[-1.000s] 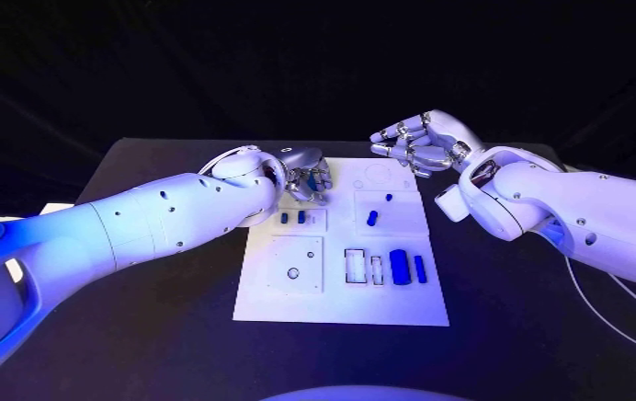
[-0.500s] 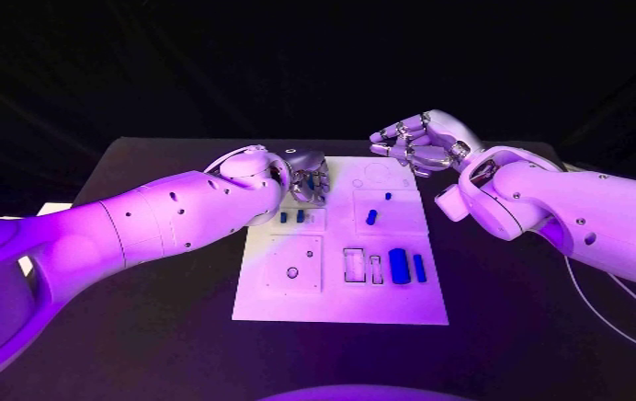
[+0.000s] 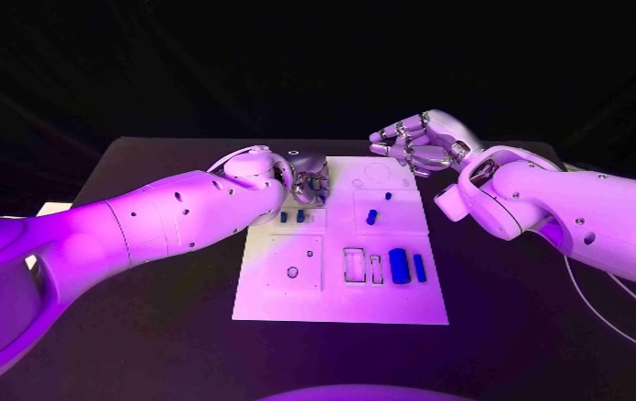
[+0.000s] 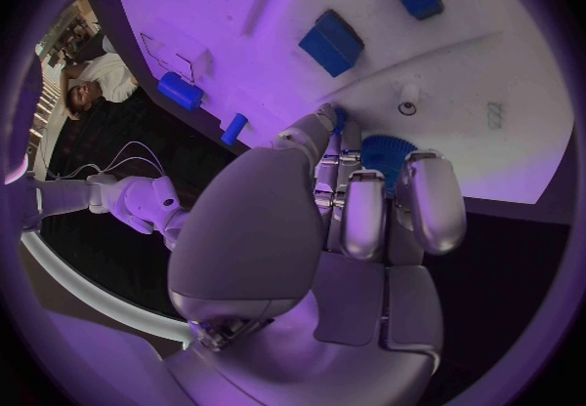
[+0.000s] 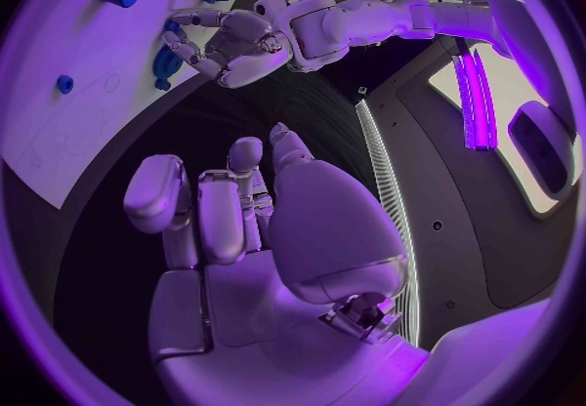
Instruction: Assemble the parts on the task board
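The white task board [image 3: 342,300] lies flat in the middle of the black desk [image 3: 146,300]. The left robot hand [image 3: 309,178] is down at the far left part of the board. Its fingers are curled around a round blue part [image 4: 389,152], and it looks like it is holding that part just above the board or pressing it down there. I cannot tell if the part is in its place yet.

The right robot hand [image 3: 414,146] hangs in the air past the far right corner of the board. Its fingers are curled in and there is nothing in them.

Some small blue parts lie near the left hand: two little pegs [image 3: 291,217] side by side, and one short piece [image 3: 372,217] in the middle of the board. Nearer to me there is a fat blue block [image 3: 399,266] with a thin blue bar [image 3: 420,268] just beside it. Next to them is an open slot [image 3: 356,266] with nothing in it, and there is a small round hole [image 3: 293,272] on the left part of the board.

So I think the job is only just begun. One part is being worked on, and most of the others look like they are waiting.
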### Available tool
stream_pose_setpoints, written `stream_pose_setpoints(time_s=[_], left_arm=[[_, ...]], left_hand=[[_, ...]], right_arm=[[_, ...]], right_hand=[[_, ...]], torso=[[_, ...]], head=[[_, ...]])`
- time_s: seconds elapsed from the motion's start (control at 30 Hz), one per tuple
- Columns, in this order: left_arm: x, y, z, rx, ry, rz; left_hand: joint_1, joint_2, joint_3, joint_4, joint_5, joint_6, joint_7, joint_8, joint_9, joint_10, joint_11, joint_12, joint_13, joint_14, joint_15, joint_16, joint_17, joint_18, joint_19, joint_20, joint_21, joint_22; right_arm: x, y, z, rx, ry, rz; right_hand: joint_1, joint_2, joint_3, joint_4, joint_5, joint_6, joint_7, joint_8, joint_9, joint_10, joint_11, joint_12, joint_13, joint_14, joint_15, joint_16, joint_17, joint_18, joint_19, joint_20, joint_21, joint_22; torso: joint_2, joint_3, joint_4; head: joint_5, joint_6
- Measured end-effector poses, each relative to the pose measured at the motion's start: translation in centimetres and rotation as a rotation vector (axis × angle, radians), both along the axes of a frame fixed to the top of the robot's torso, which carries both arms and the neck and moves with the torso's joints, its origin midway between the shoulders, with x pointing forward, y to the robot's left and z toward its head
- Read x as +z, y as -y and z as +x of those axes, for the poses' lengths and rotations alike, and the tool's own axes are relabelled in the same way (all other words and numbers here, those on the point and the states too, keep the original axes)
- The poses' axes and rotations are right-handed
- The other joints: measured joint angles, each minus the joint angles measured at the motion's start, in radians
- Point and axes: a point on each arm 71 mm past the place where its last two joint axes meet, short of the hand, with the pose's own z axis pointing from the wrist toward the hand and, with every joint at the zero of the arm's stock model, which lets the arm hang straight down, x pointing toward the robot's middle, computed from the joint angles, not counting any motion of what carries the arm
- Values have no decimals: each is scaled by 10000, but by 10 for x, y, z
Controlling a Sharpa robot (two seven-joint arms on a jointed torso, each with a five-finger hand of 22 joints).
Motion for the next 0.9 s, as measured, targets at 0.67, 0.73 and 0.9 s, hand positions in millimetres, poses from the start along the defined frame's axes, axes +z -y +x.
stream_pose_setpoints(time_s=[0.67, 0.73, 0.9], left_arm=[[-1, 1, -1, 18, -89, 107], [0, -2, -3, 33, -115, 1], [13, -15, -2, 318, -194, -575]], left_hand=[[48, 46, 821, -542, -134, 374, 15, -96, -155, 473, -44, -276, -19, 0, 0, 0, -81, -103, 21, -20, 156, -2], [25, 23, 860, -529, -135, 375, 16, -107, -155, 480, -52, -287, -5, 0, 0, 0, -104, -103, 21, -20, 156, -2], [-40, -8, 945, -558, -135, 375, 16, -107, -154, 483, -54, -349, 13, 0, 1, 0, -160, -102, 21, -20, 155, -2]], right_arm=[[0, 0, 0, 17, -5, 2], [0, 0, 0, 18, -6, 2], [0, 0, 0, 11, -7, 0]], right_hand=[[0, 0, 0, 0, 0, 0, 0, 0, 0, 0, 0, 0, 12, 0, 0, 0, 0, 0, 0, 0, 0, 0], [0, 0, 0, 0, 41, 0, 0, 0, 0, 0, 0, 0, 12, 0, 0, 0, 0, 0, 0, 0, 0, 0], [0, 0, 0, 0, 41, 0, 0, 0, 0, 0, 0, 0, 11, 0, 0, 0, 1, 0, 0, 0, 0, 0]], torso=[[-2, 12, -6], [-4, 12, -5], [-18, 17, 6]], head=[[-5, 12], [-4, 21], [-17, 64]])
